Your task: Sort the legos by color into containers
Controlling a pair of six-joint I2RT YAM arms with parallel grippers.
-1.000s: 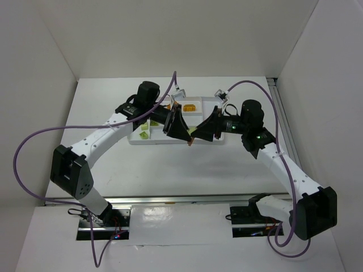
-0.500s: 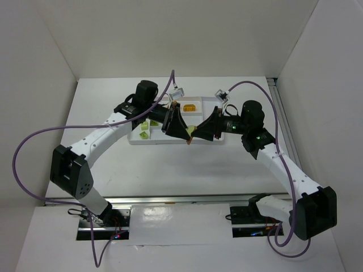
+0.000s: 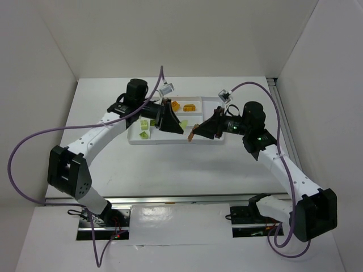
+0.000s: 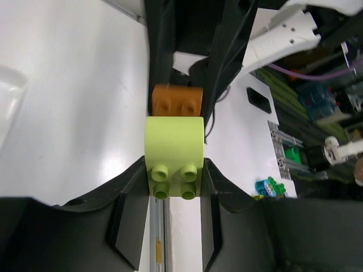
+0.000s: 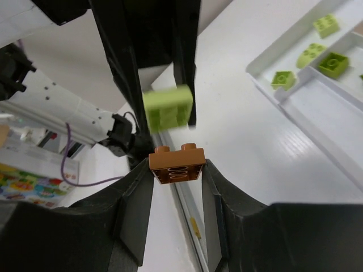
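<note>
Left arm has swung away, splitting the pair. Left claw [image 4: 174, 170] pinches a light green plastic studded brick [image 4: 174, 152] and right claw [image 5: 176, 173] pinches an orange-brown plastic studded brick [image 5: 176, 164], both above the white plastic compartment tray [image 3: 164, 141]. Green bricks [image 5: 332, 63] and yellow bricks [image 3: 190, 106] lie sorted; these two remain.

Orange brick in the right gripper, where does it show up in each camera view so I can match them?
Top external: orange brick at the right gripper tip, picture centre.
Left wrist: upper centre, just beyond the light green brick.
Right wrist: lower centre, clamped in the right gripper.
Shared landmark: the light green brick in the left gripper, next to it in every view.
</note>
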